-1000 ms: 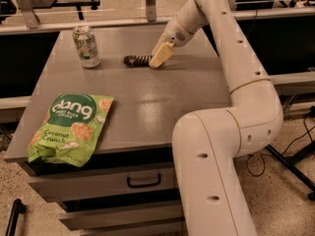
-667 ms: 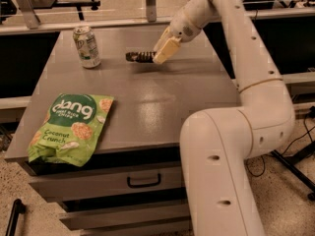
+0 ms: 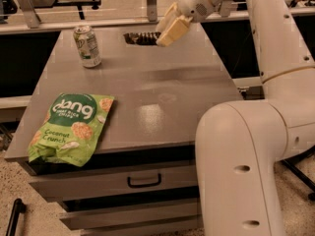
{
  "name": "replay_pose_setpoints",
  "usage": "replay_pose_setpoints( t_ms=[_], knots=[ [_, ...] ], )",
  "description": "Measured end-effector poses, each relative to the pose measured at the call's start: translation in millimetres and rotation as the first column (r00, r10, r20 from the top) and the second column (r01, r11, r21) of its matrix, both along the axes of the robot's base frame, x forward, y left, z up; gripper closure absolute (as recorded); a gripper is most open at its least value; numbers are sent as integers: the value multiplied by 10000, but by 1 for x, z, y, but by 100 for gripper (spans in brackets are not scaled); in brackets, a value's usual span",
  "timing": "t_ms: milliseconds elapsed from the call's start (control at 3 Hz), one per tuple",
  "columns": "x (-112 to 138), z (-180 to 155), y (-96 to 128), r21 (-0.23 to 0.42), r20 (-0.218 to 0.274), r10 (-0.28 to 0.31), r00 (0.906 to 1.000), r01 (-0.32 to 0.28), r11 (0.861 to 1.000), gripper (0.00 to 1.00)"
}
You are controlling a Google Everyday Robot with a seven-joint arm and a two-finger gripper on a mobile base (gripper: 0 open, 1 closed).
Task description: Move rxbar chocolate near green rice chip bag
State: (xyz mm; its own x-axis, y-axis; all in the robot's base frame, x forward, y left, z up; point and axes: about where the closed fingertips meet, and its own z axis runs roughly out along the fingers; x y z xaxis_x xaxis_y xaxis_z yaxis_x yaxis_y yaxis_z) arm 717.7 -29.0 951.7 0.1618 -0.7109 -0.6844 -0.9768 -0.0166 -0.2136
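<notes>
The rxbar chocolate [image 3: 139, 38], a dark flat bar, hangs level over the far part of the grey table [image 3: 167, 102]. My gripper [image 3: 164, 36] is shut on its right end and holds it up off the table top. The arm comes in from the upper right. The green rice chip bag [image 3: 71, 127], lime green with a dark "dang" circle, lies flat at the table's front left corner, far from the bar.
A green-and-white drink can [image 3: 87, 45] stands upright at the back left, just left of the bar. Drawers with a dark handle [image 3: 144, 181] sit under the table top. My white arm base [image 3: 241, 171] fills the right foreground.
The gripper has risen and moved toward the near edge with the bar in it. The bar has left the table top. The can and bag have not moved.
</notes>
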Motion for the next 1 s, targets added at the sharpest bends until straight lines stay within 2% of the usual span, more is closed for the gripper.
replay_pose_setpoints(
  t_ms=[333,667,1000],
  knots=[
    [-10,37,3,-951,1098,-279,9936,385,9947,100],
    [-23,59,-8,-1473,1709,-591,9835,848,9855,100],
    [-23,59,-8,-1473,1709,-591,9835,848,9855,100]
  ],
)
